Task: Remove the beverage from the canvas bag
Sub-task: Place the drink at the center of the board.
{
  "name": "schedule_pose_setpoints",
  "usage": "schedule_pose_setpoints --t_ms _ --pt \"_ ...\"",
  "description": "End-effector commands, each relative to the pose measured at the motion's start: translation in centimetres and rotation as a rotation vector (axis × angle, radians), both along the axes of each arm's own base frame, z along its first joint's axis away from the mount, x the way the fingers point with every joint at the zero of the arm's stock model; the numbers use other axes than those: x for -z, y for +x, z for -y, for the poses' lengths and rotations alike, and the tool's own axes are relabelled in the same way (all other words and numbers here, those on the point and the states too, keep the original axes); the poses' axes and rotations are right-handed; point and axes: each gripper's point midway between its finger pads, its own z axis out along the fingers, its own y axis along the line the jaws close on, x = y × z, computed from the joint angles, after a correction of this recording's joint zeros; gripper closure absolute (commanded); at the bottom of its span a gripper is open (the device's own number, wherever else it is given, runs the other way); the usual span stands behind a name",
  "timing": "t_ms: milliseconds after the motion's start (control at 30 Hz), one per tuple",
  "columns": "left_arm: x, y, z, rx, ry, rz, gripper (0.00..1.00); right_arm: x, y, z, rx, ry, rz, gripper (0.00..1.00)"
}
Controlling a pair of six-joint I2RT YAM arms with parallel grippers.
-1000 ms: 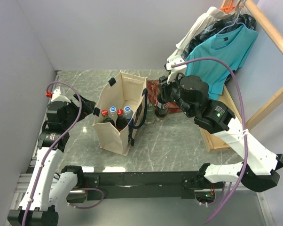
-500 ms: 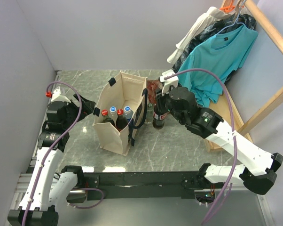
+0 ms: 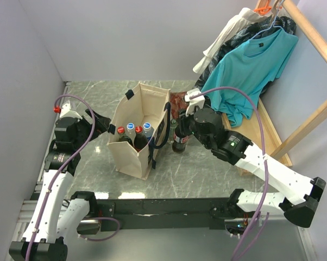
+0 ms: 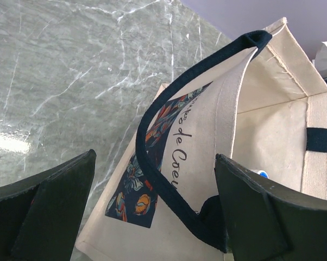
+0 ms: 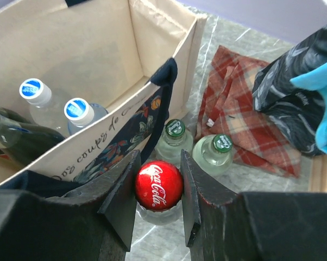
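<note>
Canvas bag [image 3: 132, 159] holds four capped bottles [image 3: 130, 126]; right fingers [image 5: 121, 191] pinch cola bottle [image 5: 158, 185] outside bag; left fingers [image 4: 46, 204] spread.

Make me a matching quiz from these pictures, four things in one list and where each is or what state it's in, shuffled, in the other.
1 blue-capped bottles
2 green-capped bottles
3 right gripper
4 left gripper

A open, holding nothing
B inside the canvas bag
C shut on a red-capped bottle
D standing on the table beside the bag

Pairs: 1-B, 2-D, 3-C, 4-A
</note>
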Motion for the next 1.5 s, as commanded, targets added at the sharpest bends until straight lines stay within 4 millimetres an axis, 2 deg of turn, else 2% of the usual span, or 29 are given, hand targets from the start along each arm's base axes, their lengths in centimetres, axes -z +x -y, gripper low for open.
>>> schedule_pose_setpoints --t_ms 0,533,633,1133,1467 --pt "-0.8 0.4 -0.1 -0.01 -0.01 0.036 0.04 -6.9 0.6 -0.6 0.016 0.233 0.178 1.0" --pt "-0.5 0.3 -0.3 -0.02 -0.002 0.026 0.04 -5.0 1.3 -2.2 -0.015 0.235 0.187 1.0" --pt "-0.4 0.3 -0.4 -0.024 -0.002 0.024 0.04 -3.8 1.3 -2.4 -0.029 0.216 0.179 1.0" --pt "-0.2 0.5 -0.5 -0.027 0.002 0.019 0.04 -3.1 1.6 -4.0 -0.092 0.252 0.269 1.0" --pt "0.0 0.6 -0.6 -0.033 0.008 0.013 0.04 -2.6 2.5 -5.0 -0.097 0.234 0.286 1.0"
